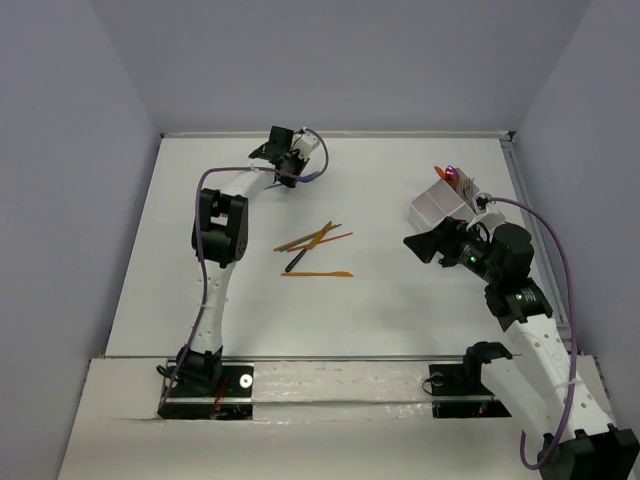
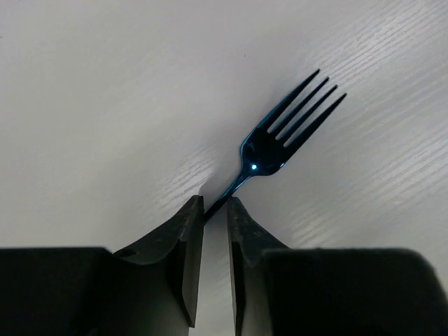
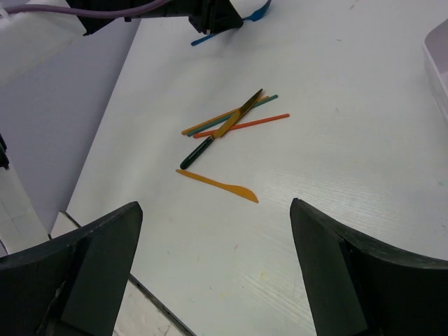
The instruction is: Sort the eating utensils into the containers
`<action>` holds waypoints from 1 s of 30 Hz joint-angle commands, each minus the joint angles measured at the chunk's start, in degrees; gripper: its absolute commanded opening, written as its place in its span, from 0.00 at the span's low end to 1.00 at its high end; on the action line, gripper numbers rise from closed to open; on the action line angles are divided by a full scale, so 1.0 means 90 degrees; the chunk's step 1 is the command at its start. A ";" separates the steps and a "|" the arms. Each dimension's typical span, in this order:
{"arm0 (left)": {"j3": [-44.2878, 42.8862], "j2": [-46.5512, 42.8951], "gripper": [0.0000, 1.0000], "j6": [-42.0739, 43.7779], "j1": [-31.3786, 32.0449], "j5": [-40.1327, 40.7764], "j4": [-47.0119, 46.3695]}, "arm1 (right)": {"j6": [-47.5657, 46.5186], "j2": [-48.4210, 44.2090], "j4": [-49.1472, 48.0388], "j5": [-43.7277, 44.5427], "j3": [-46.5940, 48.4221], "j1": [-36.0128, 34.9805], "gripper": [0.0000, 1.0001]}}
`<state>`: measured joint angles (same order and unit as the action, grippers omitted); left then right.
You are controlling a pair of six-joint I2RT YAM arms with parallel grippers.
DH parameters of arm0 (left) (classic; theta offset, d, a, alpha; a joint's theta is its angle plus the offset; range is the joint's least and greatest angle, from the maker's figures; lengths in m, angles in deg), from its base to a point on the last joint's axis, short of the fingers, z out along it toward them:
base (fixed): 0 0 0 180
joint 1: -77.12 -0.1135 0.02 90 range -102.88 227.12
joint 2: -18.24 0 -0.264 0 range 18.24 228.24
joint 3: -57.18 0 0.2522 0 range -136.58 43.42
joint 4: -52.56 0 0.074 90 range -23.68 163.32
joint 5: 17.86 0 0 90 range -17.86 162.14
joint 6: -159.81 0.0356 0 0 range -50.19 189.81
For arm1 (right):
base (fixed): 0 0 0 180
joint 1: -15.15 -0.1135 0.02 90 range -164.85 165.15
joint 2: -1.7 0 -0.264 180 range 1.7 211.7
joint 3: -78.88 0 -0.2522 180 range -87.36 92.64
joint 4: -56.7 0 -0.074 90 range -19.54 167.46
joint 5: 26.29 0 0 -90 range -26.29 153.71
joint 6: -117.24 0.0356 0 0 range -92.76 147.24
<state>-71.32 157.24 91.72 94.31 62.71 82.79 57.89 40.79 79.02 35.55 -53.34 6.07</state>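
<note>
Far edge of the bench [image 1: 400,320]: left claw [image 2: 215,204] stands narrow astride the handle of the blue fork [image 2: 269,150], tines pointing away to the right; grip uncertain.

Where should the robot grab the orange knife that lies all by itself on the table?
Grip the flat orange plastic knife around its thin handle, coming straight down with the open right gripper, closing across its narrow width. It lies flat on the white table, apart from the crossed pile of utensils, so nothing crowds its sides.
</note>
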 commanded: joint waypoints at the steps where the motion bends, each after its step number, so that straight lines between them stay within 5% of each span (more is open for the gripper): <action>1: 0.0297 -0.0219 0.12 -0.0130 -0.0035 -0.0065 0.0504 | -0.0076 -0.0037 -0.0209 0.0004 0.0331 -0.0046 0.92; 5: 0.0541 -0.0600 0.00 -0.0344 -0.0035 -0.0104 0.0485 | -0.0056 -0.0086 -0.0238 0.0043 0.0322 -0.0046 0.92; 12: 0.1370 -0.1118 0.00 -0.0764 -0.0035 -0.0349 0.0270 | -0.0095 -0.0232 -0.0170 0.0121 0.0224 -0.0046 0.92; 15: 0.1557 -0.1186 0.20 -0.0833 -0.0035 -0.0300 0.0240 | -0.0086 -0.0261 -0.0218 0.0199 0.0117 -0.0046 0.92; 22: 0.1635 -0.1089 0.32 -0.0794 0.0023 -0.0212 0.0533 | -0.0076 0.0061 -0.0189 0.0141 0.0116 -0.0046 0.91; 27: 0.1986 -0.1255 0.00 -0.0853 0.0024 0.0178 0.0241 | 0.0148 0.0217 -0.0520 0.0004 0.0058 -0.0046 0.91; 30: 0.2172 -0.1401 0.00 -0.0872 0.0091 0.0403 0.0056 | 0.0178 0.0314 -0.0638 0.0004 0.0068 -0.0046 0.91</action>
<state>-55.30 147.12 84.64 94.38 62.75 80.85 58.59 42.98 78.56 36.38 -53.15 6.07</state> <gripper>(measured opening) 0.017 0.914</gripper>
